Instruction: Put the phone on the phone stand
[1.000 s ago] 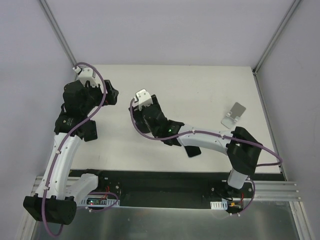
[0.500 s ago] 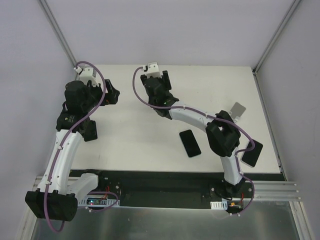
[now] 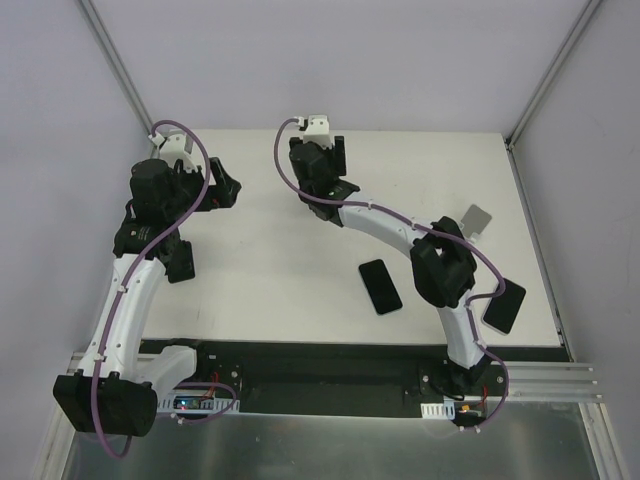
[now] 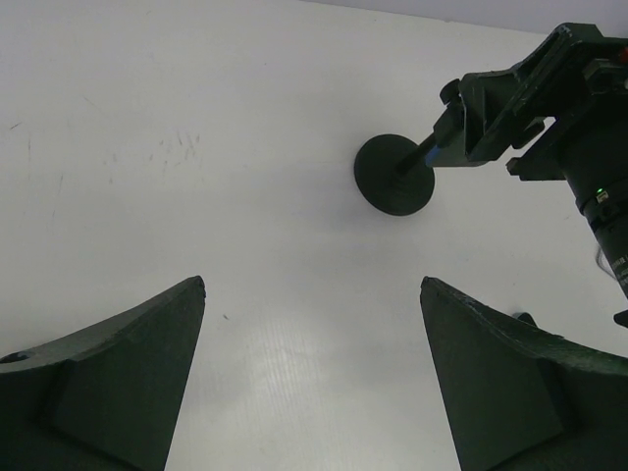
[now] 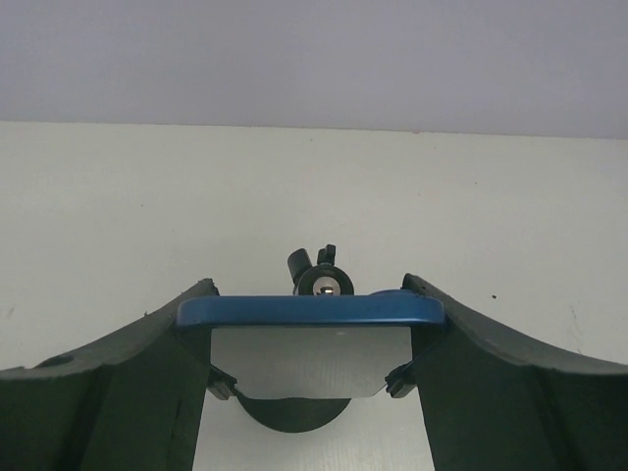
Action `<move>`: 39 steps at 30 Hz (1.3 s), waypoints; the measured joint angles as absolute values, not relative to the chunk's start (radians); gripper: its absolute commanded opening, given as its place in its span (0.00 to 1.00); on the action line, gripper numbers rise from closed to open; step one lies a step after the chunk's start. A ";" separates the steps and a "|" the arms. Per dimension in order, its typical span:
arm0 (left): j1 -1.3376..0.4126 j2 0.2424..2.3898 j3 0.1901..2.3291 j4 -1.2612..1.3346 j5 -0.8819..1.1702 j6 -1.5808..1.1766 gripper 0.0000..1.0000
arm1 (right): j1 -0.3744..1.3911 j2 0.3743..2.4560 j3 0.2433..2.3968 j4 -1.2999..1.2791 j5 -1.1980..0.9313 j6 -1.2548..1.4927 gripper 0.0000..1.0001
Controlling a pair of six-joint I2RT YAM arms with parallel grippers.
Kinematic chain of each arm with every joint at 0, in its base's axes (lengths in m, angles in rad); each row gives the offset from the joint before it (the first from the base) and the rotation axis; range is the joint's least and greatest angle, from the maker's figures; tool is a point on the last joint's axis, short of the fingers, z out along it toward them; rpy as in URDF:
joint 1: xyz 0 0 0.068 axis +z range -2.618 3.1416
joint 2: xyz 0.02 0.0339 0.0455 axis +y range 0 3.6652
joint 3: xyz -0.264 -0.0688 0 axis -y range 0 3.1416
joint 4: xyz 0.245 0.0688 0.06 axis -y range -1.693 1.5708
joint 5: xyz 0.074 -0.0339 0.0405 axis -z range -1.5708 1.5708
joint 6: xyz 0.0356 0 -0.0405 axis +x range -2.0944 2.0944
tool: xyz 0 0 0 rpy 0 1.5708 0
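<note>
My right gripper (image 5: 309, 287) is shut on a blue-edged phone (image 5: 309, 311), held across the jaws. A black phone stand is right behind and under it: its head knob (image 5: 324, 280) shows above the phone and its round base (image 5: 294, 412) below. In the top view the right gripper (image 3: 328, 178) is at the far middle of the table. The left wrist view shows the stand's round base (image 4: 394, 175) off the table with the right gripper (image 4: 496, 98) over it. My left gripper (image 4: 312, 294) is open and empty, to the stand's left, also seen from the top (image 3: 222, 186).
A black phone (image 3: 380, 285) lies flat mid-table under the right arm. Another dark phone (image 3: 505, 306) lies near the right edge. A silver stand (image 3: 472, 225) is at the right. Grey walls close the table's far side.
My right arm swung from the middle of the table to the far middle with the phone, uncovering the black phone on the table. The left arm barely moved.
</note>
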State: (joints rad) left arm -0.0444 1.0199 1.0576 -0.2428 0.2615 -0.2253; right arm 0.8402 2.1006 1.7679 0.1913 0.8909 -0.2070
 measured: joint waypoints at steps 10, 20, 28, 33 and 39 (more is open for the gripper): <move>-0.044 1.024 1.058 -0.242 0.279 -0.229 0.89 | 0.821 2.101 1.790 0.141 0.888 -0.039 0.01; -0.044 1.029 1.058 -0.242 0.293 -0.241 0.88 | 0.820 2.101 1.790 0.146 0.858 -0.080 0.01; -0.044 1.029 1.058 -0.242 0.309 -0.245 0.89 | 0.805 2.101 1.785 0.165 0.784 -0.135 0.63; -0.044 1.029 1.058 -0.241 0.312 -0.245 0.89 | 0.793 2.090 1.785 0.142 0.703 -0.144 0.96; -0.044 1.034 1.058 -0.239 0.315 -0.245 0.90 | 0.794 1.891 1.665 0.022 0.560 -0.162 0.96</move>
State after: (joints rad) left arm -0.0441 1.0336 1.0576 -0.2390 0.3149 -0.2451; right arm 0.7940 1.8908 1.6650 0.0219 0.5602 -0.1619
